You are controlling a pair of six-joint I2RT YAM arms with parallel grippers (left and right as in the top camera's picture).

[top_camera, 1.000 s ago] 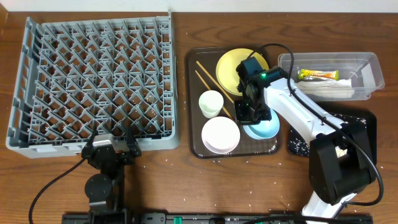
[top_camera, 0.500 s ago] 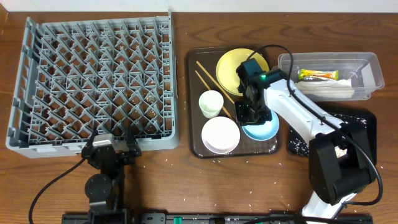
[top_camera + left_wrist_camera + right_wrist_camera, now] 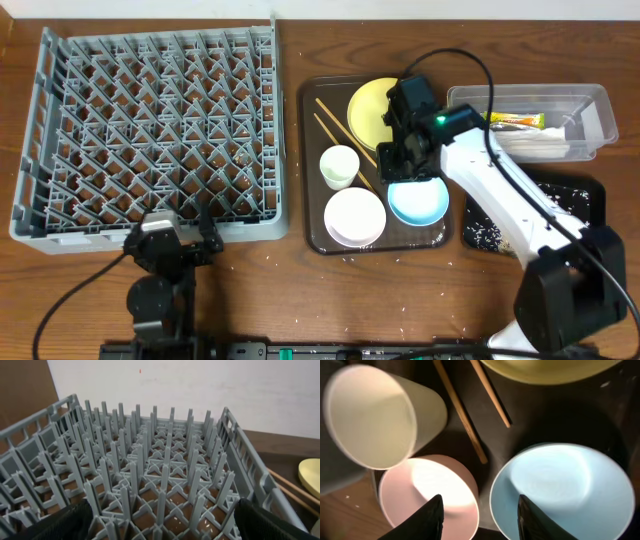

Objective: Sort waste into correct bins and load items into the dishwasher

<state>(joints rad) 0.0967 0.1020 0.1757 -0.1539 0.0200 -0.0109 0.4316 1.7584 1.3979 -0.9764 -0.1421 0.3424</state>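
The dishwasher rack (image 3: 150, 130) fills the left of the table. On the brown tray sit a yellow plate (image 3: 375, 105), chopsticks (image 3: 338, 125), a white cup (image 3: 340, 166), a white bowl (image 3: 355, 216) and a light blue bowl (image 3: 420, 203). My right gripper (image 3: 398, 168) hovers open over the tray. In the right wrist view it (image 3: 481, 520) straddles the gap between white bowl (image 3: 427, 490) and blue bowl (image 3: 565, 490), holding nothing. My left gripper (image 3: 160, 530) is open at the rack's (image 3: 150, 475) front edge. The sachet (image 3: 510, 121) and white paper (image 3: 540, 148) lie in the clear tub (image 3: 600, 100).
The black tray (image 3: 585, 200) at the right front holds rice grains (image 3: 483, 237). The brown tray (image 3: 312, 190) lies between rack and bins. Loose grains (image 3: 300, 265) dot the table's front strip. The right arm stretches over the black tray.
My right gripper has opened, let go of the blue bowl's rim and pulled back toward the yellow plate. The blue bowl now shows in full. The left gripper shifted slightly.
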